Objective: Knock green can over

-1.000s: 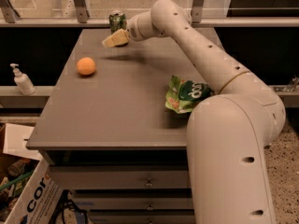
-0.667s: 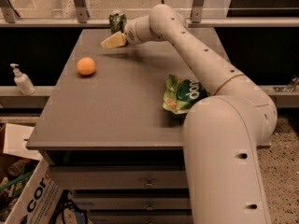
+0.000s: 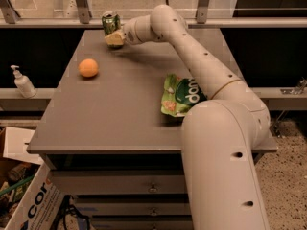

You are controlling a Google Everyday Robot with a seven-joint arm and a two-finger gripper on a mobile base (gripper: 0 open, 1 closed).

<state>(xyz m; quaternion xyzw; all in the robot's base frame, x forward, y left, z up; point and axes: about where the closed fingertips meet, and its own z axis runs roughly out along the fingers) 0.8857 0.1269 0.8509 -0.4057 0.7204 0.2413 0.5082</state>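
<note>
vs 1 s ago: tool (image 3: 115, 38) sits further left, now upper left of centre, at the far edge of the desk (image 3: 120, 114). Can (image 3: 111, 22) has gone left with it and stands about upright at that far edge, silver rim up. Tool is pressed against the can's lower front, touching it. Released or clenched: can't tell. Arm (image 3: 201, 66) leans further left across the frame. Ball (image 3: 88, 67) hasn't moved.

Around:
- ball is left of centre on the desk, below and left of the can, well apart from the tool
- snack bag (image 3: 182, 96) lies right of centre, its right edge hidden behind the arm
- soap bottle (image 3: 21, 82) is on the ledge at far left, off the desk
- cardboard box (image 3: 29, 210) is on the floor, bottom left

In the way: the arm's big lower link fills the lower right and hides part of the desk's front edge.
</note>
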